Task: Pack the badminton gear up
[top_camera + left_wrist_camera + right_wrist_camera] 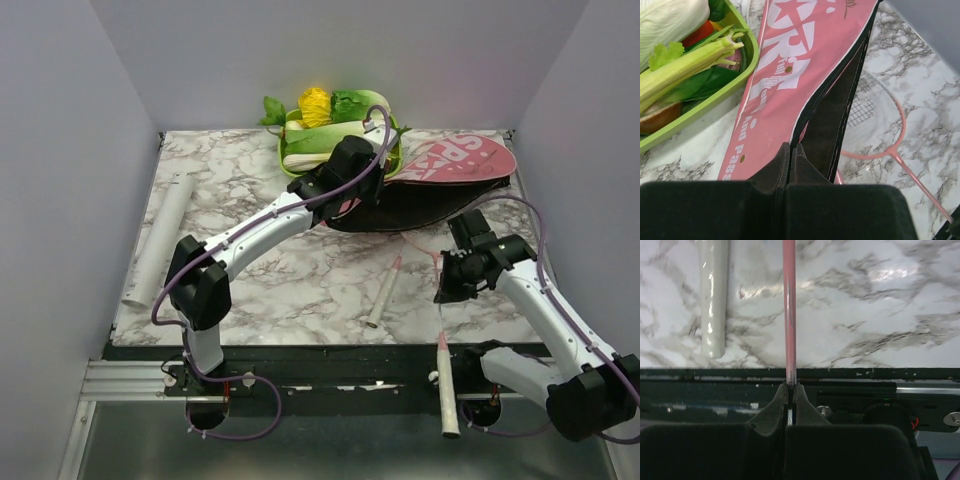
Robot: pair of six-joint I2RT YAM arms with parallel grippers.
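Racket shaft [789, 315] sat clamped in my closed right hand [790, 390] near the desk's [300, 280] front edge, ready to steer; my left hand [790, 152], pinched shut on the pink bag's [790, 65] zipper edge, held its mouth open.

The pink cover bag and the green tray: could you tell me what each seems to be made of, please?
The pink cover bag is likely thin synthetic fabric, faintly shiny, with printed white lettering, a zip edge and matte black lining. The green tray looks like moulded plastic: smooth, uniform colour, rounded rim with a soft gloss.
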